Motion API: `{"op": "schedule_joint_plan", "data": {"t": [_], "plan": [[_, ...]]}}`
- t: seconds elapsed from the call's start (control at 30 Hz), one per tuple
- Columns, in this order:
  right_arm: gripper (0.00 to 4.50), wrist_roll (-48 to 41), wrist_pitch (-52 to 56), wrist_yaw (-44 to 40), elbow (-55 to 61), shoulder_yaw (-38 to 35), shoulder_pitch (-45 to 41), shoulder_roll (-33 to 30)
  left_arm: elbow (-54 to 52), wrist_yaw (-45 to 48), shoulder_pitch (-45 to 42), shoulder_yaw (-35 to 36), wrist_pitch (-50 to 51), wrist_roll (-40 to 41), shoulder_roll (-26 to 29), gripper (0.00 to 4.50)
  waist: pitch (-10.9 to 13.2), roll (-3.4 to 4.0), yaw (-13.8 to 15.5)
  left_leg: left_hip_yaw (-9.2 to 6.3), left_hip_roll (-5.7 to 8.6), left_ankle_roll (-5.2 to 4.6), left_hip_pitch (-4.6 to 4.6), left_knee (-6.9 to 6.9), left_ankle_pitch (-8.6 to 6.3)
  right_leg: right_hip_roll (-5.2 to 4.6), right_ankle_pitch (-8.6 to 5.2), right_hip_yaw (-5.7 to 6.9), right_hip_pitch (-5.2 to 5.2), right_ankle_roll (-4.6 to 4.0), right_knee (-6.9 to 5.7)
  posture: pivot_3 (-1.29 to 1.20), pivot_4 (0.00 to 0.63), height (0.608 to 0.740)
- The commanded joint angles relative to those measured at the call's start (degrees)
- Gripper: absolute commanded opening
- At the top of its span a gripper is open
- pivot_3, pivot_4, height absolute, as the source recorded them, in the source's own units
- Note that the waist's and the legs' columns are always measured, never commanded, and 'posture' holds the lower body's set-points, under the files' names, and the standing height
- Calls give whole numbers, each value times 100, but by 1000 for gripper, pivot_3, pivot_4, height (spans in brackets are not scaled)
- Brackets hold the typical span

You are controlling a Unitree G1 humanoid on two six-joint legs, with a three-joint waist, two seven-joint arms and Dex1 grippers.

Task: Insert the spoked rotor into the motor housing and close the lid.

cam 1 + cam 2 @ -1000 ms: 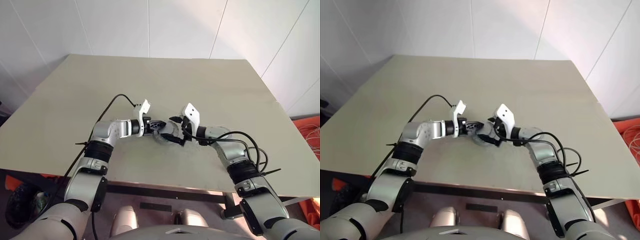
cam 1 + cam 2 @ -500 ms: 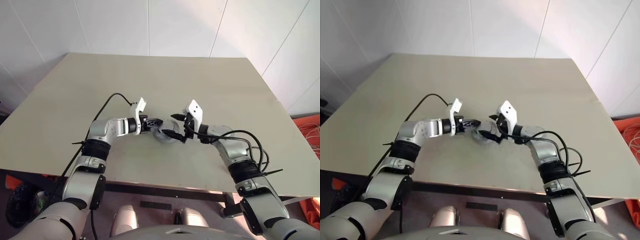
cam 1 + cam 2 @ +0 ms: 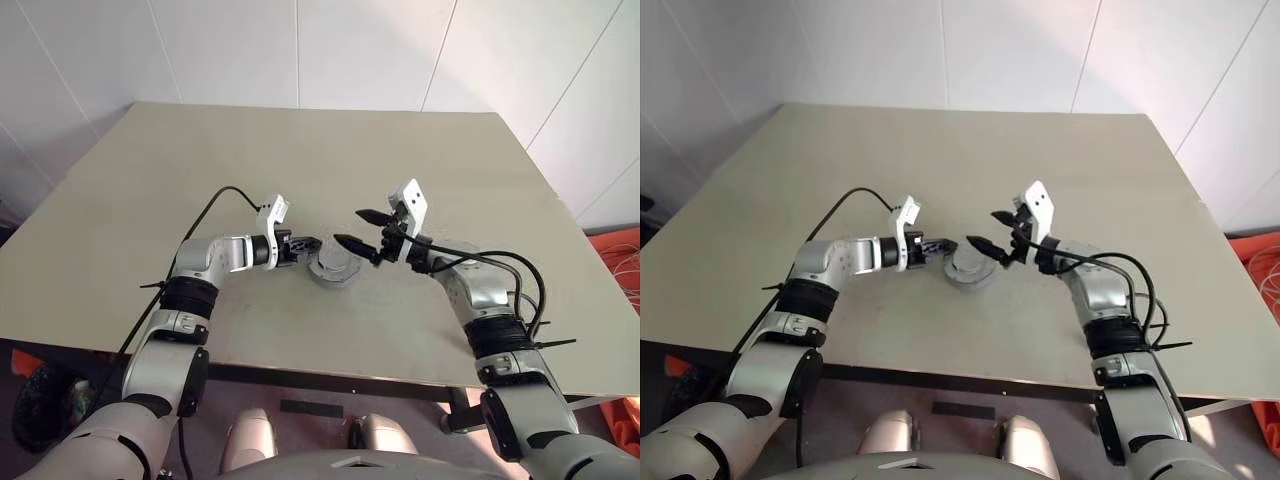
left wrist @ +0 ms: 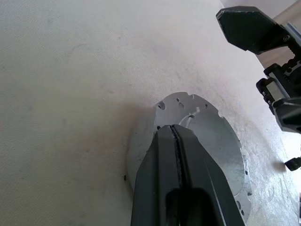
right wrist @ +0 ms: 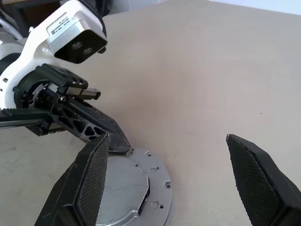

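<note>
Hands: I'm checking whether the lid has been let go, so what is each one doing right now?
Left hand: closed, holding nothing, its tips at the edge of the lid.
Right hand: open, empty, above the lid.

Lid (image 4: 221, 141) near edge cut off by left wrist view's border; part of its face covered by pressed-together fingers (image 4: 181, 174) of left gripper (image 3: 312, 243). In right wrist view, lid partly hidden behind 1 finger (image 5: 91, 181) of right gripper (image 3: 360, 228); both fingers cut off at frame edge. Motor housing visible, but spoked rotor not discernible beneath lid. Lid surface detail too small to be told in head views.
</note>
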State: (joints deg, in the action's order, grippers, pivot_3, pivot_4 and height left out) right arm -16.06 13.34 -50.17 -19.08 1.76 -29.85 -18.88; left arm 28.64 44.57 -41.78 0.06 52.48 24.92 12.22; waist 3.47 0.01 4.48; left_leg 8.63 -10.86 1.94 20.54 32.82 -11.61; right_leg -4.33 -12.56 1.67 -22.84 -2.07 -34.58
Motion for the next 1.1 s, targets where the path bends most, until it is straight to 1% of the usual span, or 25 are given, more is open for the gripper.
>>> {"op": "schedule_joint_plan", "data": {"t": [0.03,0.17,0.3,0.37,0.43,0.5,0.57,0.7,0.83,1.1], "plan": [[4481,-271,148,121,360,-269,-236,9,-129,147,13,-120,226,54,31,0,0,0,6,0,0,0,0,0,0,0,0,0,0,0,0,0,0,740],[4481,-601,707,368,536,-559,-343,12,-191,181,69,-189,289,34,33,0,0,0,21,0,1,-1,2,0,3,0,0,0,-1,0,0,0,0,740],[4481,-1015,1537,572,804,-889,-377,-161,-200,195,92,-196,293,11,51,0,0,0,88,0,1,-6,1,0,6,0,0,0,-1,0,-1,0,0,740],[4481,-1296,2150,748,806,-1130,-457,-276,-198,193,102,-194,289,4,60,0,0,0,118,0,2,-5,1,1,6,0,0,0,0,0,-1,0,0,740],[4481,-1392,2673,986,775,-1239,-537,-384,-202,191,112,-195,284,-1,67,0,0,0,125,0,4,-3,1,5,5,-1,0,-1,1,0,-4,0,0,740],[4481,-1708,3618,1211,821,-1411,-626,-503,-208,179,119,-196,276,-2,69,0,0,1,123,-1,3,2,-2,8,4,-1,0,-1,5,0,-7,0,0,740],[4481,-1976,4440,1270,1002,-1456,-624,-666,-209,170,121,-197,261,-3,70,0,1,2,125,-1,3,7,-7,7,7,0,0,-2,5,0,-12,0,0,740],[4481,-2375,5652,1181,1309,-1407,-507,-976,-199,166,120,-196,231,-6,69,0,1,3,142,-2,3,10,-10,6,7,0,0,-2,8,0,-12,0,0,740],[4481,-2568,6316,1259,1380,-1487,-454,-1051,-190,160,124,-193,200,-9,71,0,1,3,155,-2,3,11,-14,7,7,0,0,-2,15,0,-11,0,0,740],[4481,-2823,7241,1507,1467,-1669,-285,-871,-221,129,152,-172,182,-7,80,0,1,3,164,-2,2,15,-44,4,7,0,0,-2,40,1,-11,0,0,740]]}}
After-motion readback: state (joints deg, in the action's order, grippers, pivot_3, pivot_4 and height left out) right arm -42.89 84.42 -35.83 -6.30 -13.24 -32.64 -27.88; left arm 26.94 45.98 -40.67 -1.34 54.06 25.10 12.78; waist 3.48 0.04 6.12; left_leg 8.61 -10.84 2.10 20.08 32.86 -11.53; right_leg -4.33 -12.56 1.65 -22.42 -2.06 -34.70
